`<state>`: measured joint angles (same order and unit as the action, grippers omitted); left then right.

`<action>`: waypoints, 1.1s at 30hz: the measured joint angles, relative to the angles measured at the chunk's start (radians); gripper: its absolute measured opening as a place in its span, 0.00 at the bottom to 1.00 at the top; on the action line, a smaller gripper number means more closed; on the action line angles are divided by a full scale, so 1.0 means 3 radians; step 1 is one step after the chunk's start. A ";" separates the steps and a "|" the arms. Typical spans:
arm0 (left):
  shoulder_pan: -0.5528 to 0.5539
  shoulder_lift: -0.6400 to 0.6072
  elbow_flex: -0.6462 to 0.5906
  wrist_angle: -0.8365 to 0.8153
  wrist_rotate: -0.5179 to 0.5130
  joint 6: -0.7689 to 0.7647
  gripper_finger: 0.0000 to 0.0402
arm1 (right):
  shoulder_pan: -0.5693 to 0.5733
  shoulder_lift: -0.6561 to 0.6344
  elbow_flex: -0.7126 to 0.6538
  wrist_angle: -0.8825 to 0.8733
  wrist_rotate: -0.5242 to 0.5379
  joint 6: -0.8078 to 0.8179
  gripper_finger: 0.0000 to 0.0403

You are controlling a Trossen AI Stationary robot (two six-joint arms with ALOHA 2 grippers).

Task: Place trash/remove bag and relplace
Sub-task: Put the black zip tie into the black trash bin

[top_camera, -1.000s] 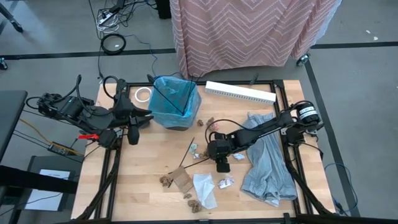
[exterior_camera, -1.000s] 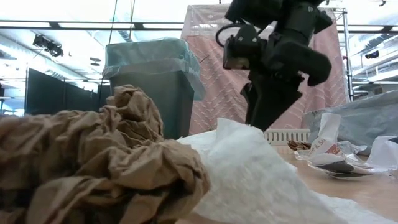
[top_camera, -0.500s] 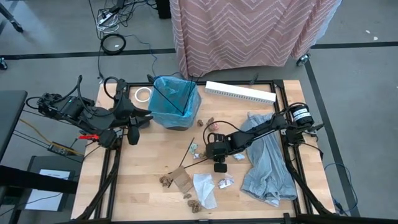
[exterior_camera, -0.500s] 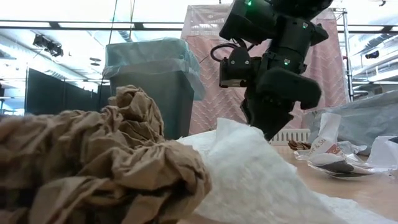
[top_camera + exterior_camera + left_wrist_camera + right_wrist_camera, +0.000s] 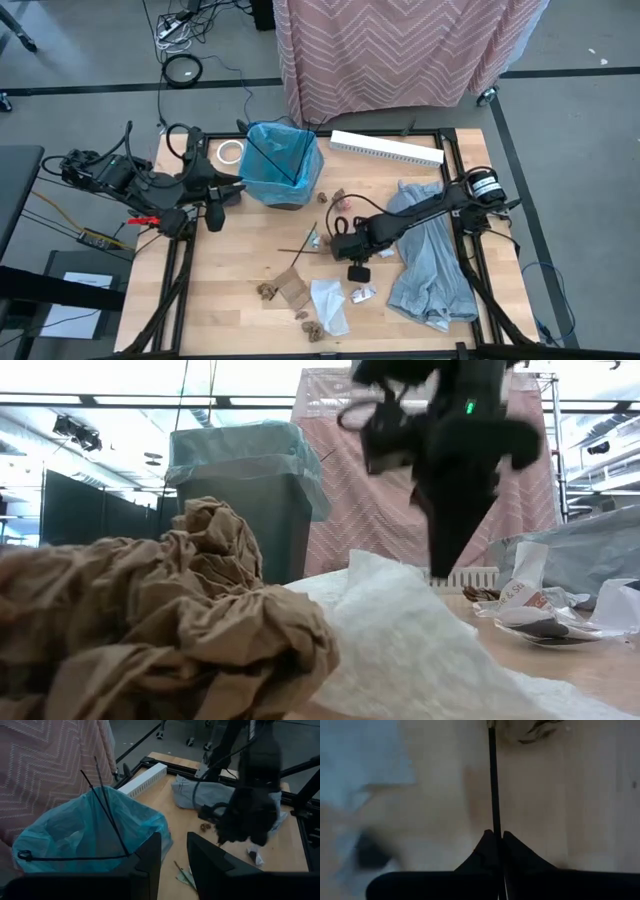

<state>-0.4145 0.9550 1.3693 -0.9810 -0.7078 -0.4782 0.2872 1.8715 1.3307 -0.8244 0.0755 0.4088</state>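
Right tool (image 5: 496, 836) pinched tight on thin dark stick (image 5: 492, 780), stick running straight ahead from the tips over the wooden surface (image 5: 240, 270). Stick looks light, stiff, likely slippery, so an end grip may let it swivel. Left tool (image 5: 173, 855) part spread, empty, blue-bagged bin (image 5: 85, 827) just ahead.

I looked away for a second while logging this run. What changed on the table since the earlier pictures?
The right claw shut on a thin dark stick; the stick now lies flatter than before. The left claw beside the bin, the grey cloth and the paper scraps stayed as they were.
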 joint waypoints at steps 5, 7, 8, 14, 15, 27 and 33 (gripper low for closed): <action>0.0000 0.0000 0.0000 -0.0128 -0.0001 -0.0005 0.25 | 0.0232 -0.0020 0.0603 -0.0953 0.0085 0.0070 0.00; 0.0000 -0.0001 0.0000 -0.0165 -0.0001 -0.0010 0.25 | 0.0317 -0.0020 0.0848 -0.1393 0.0202 0.0178 0.00; 0.0000 -0.0001 0.0000 -0.0164 -0.0001 -0.0012 0.25 | 0.0354 -0.0020 0.0978 -0.1616 0.0274 0.0236 0.00; 0.0000 -0.0001 0.0000 -0.0166 -0.0001 -0.0014 0.25 | 0.0541 -0.0052 0.1814 -0.2471 0.0864 0.0405 0.00; 0.0000 -0.0001 0.0000 -0.0166 -0.0001 -0.0014 0.25 | 0.0555 -0.0090 0.1910 -0.2454 0.0974 0.0338 0.00; 0.0001 -0.0001 0.0000 -0.0187 -0.0034 -0.0018 0.25 | -0.0131 -0.0085 0.2680 -0.2491 0.2276 -0.0988 0.00; 0.0001 0.0000 0.0000 -0.0198 -0.0191 -0.0139 0.25 | -0.0612 -0.0078 0.2694 -0.2470 0.3251 -0.2288 0.00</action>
<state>-0.4141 0.9550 1.3693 -1.0405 -0.7653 -0.5200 0.1034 1.8481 2.1387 -1.5654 1.0509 -0.2778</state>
